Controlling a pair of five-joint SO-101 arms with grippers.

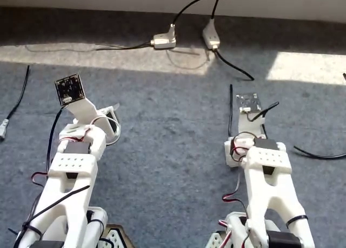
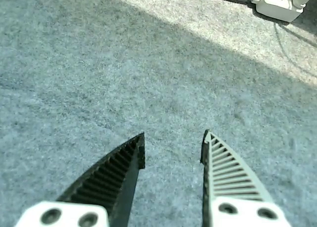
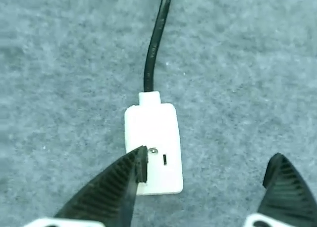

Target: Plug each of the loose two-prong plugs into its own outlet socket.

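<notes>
A white socket block (image 3: pixel 153 138) on a black cable (image 3: pixel 156 44) lies flat on the grey carpet, a small slot showing on its top face. My right gripper (image 3: pixel 210 162) hangs open just above it, the dark finger (image 3: pixel 124 182) overlapping the block's near corner and the other finger off to its side. My left gripper (image 2: pixel 172 150) is open over bare carpet, with a white connector block (image 2: pixel 277 2) well beyond it. In the high view two white connector pieces (image 1: pixel 164 41) (image 1: pixel 211 37) lie at the back, black cables running from them.
The left arm (image 1: pixel 73 161) and right arm (image 1: pixel 267 167) stand side by side on the carpet. A small white connector (image 1: pixel 2 129) on a black cable lies at the far left edge. Another black cable (image 1: pixel 319 155) curves at the right. A wall edge runs along the back.
</notes>
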